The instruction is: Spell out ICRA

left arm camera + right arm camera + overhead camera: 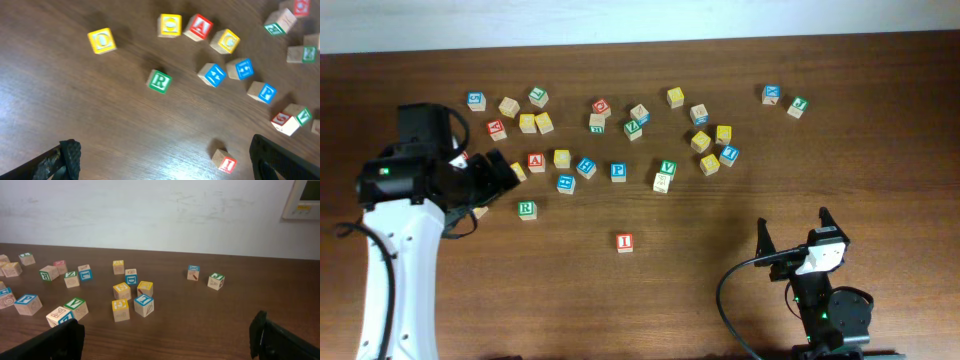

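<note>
The red-framed I cube point(624, 241) point(224, 161) sits alone toward the table's front. Left of it is the green-framed R cube point(526, 209) point(159, 81). In the row behind, the red-framed A cube point(536, 162) point(198, 27) stands beside a yellow cube that looks like the C point(561, 158) point(226, 41). My left gripper point(505, 172) point(165, 152) hovers open just left of A and above R, holding nothing. My right gripper point(794, 228) point(167, 330) stands open at the front right, far from all four cubes.
Many other letter cubes are scattered across the back half, among them a blue P point(618, 171) and a green V point(667, 167). A cluster point(710, 150) lies at mid-right and two cubes point(772, 94) at far right. Another yellow cube point(101, 40) lies under my left arm.
</note>
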